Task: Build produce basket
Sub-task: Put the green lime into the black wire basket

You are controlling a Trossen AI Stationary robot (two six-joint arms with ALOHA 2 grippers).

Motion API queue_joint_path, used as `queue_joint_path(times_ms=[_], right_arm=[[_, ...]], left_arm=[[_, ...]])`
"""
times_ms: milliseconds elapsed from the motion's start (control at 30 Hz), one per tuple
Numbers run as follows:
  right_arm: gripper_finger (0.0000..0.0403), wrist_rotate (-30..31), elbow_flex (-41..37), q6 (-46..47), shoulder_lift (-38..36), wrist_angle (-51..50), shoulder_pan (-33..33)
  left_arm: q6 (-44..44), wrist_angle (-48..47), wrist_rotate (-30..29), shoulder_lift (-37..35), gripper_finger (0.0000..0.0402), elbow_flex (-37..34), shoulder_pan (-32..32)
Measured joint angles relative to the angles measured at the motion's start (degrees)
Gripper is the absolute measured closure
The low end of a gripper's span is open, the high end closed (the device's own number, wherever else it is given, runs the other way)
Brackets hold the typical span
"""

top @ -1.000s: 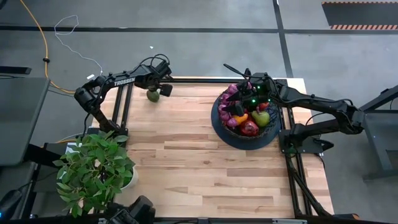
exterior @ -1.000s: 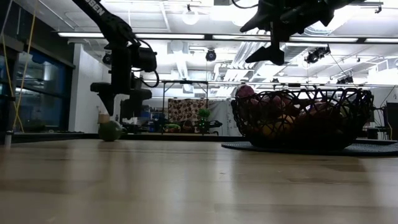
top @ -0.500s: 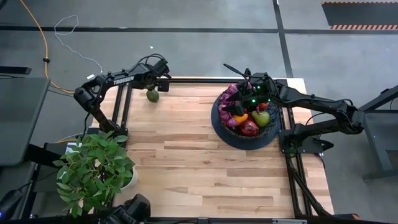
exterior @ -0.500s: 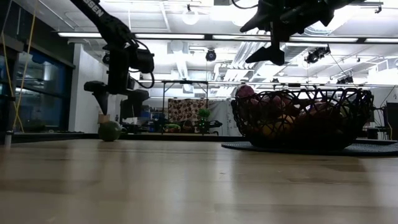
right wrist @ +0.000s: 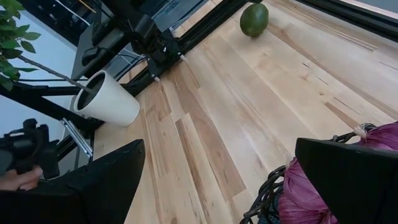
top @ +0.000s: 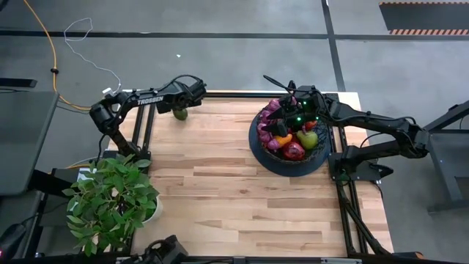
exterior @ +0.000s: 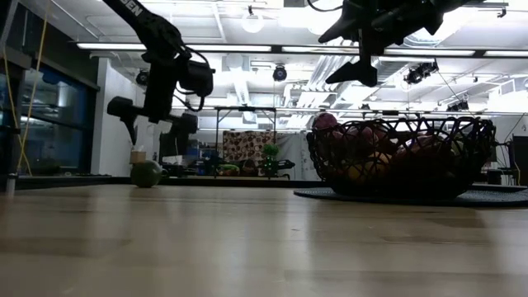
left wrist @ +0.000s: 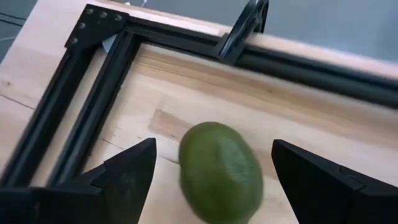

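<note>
A green lime (top: 179, 113) lies on its side on the wooden table near the far left corner, also in the left wrist view (left wrist: 221, 163) and the low view (exterior: 146, 173). My left gripper (top: 182, 103) hovers just above it, open, one finger on either side and clear of it (left wrist: 212, 146). The black wire basket (top: 258, 143) at the far right holds red onions, a red apple, a green pear and an orange. My right gripper (top: 281, 123) hangs open over the basket (exterior: 396, 157), empty.
A leafy plant in a white pot (top: 110, 202) stands at the near left edge. Black frame rails (left wrist: 93, 106) run along the table's far and left edges close to the lime. Bare wood stretches between the lime and the basket.
My left gripper has rolled about its own axis above the lime, so that one finger now stands higher than the other in the low view, and has shifted slightly. Its opening looks unchanged. The lime has not moved.
</note>
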Motion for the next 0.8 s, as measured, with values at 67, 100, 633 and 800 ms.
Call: queue_joint_path(times_ms=[67,100,633,800], right_arm=[[0.0006,0.00,0.00,-0.12,0.00,0.02,0.02],[0.0006,0.00,0.00,-0.14,0.00,0.02,0.00],[0.0006,-0.30,0.00,-1.05,0.00,0.04,0.02],[0.0006,-0.35,0.00,-1.12,0.00,0.02,0.02]], left_arm=[[-3.04,0.62,-1.83,0.14,0.0092,-0.01,-0.79],[-3.70,0.90,-2.78,0.11,0.0092,-0.01,-1.04],[-13.62,1.05,-2.07,0.79,0.0092,-0.01,-1.48],[-13.20,1.06,-1.66,0.79,0.0092,-0.01,0.67]])
